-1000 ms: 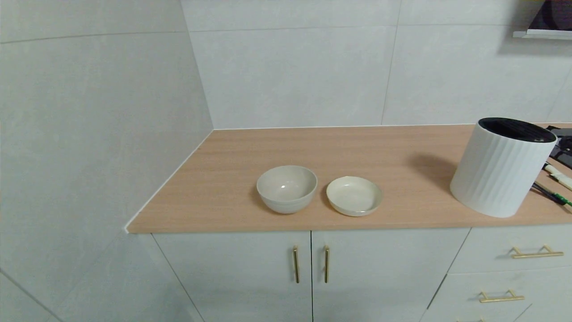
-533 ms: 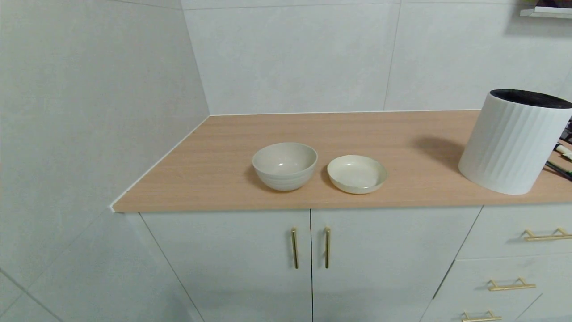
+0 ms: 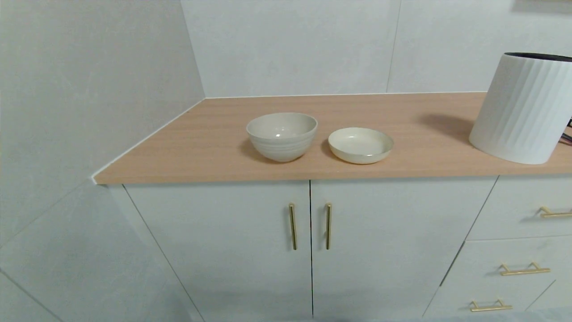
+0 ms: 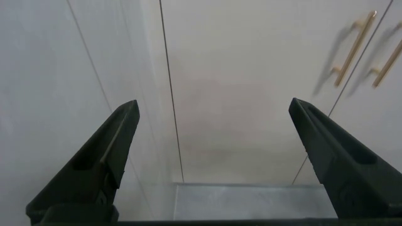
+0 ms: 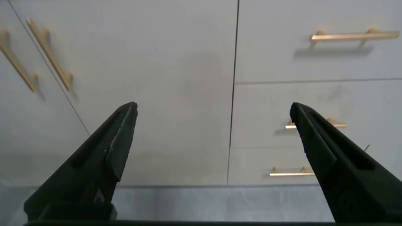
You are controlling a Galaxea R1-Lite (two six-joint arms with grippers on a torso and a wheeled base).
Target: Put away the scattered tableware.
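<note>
A deep pale grey bowl point(image 3: 281, 135) sits on the wooden countertop point(image 3: 402, 112), close to its front edge. A shallow cream dish point(image 3: 360, 145) lies just to the right of the bowl, a small gap between them. My left gripper point(image 4: 213, 110) is open, low down in front of the white cabinet doors point(image 4: 251, 94), with nothing between its fingers. My right gripper point(image 5: 213, 112) is also open, facing the cabinet door and the drawer fronts point(image 5: 326, 94), holding nothing.
A tall ribbed white cylinder point(image 3: 527, 107) with a dark top stands on the counter at the right. Below the counter are two doors with gold handles point(image 3: 309, 225) and drawers point(image 3: 523, 250) to the right. Tiled walls close the left side and back.
The whole head view has shifted: the counter and dishes appear higher and more side-on, and more cabinet front shows, so the camera has moved lower. The bowl and dish have kept their places.
</note>
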